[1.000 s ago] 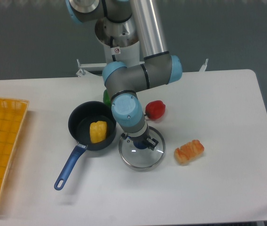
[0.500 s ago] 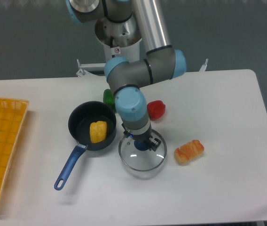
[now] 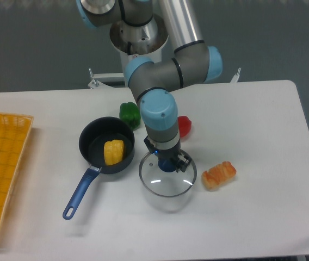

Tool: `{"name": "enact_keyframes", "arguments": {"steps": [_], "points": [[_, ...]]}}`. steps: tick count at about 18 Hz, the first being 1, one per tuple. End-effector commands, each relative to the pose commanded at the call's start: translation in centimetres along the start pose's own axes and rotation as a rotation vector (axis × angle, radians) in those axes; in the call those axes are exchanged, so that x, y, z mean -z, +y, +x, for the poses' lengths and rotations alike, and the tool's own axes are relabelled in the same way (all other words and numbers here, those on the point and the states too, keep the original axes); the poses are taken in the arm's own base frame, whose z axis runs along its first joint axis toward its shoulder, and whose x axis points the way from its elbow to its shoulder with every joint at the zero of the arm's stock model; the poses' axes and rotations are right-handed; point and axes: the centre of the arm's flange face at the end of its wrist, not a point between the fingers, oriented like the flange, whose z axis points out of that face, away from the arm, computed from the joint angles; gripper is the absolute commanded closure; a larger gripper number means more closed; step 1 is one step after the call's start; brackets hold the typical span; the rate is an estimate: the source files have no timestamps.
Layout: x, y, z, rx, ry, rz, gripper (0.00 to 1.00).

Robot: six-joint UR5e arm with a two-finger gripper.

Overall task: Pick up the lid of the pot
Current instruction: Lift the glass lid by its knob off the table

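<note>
From here, the gripper point(image 3: 167, 154) grips the pot lid point(image 3: 166, 185) by its blue knob point(image 3: 167, 165), presumably for balance; pan point(image 3: 92, 140) at 10 o'clock.

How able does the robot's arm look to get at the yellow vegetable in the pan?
Probably not: the gripper seems to have its jaws closed on the pot lid, so it would need to set that down first. The yellow vegetable itself lies uncovered in the open black pan.

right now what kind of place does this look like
Probably a robotics lab made up as a play kitchen: an arm over a white table, a pan with something yellow inside, and an orange bin.
</note>
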Motion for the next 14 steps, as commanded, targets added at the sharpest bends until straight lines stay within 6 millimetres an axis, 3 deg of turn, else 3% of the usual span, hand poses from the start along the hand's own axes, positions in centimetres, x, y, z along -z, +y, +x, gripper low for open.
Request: {"name": "enact_keyframes", "arguments": {"steps": [14], "points": [[0.36,0.08,0.12,-0.007,0.013,-0.016,0.64]]}}
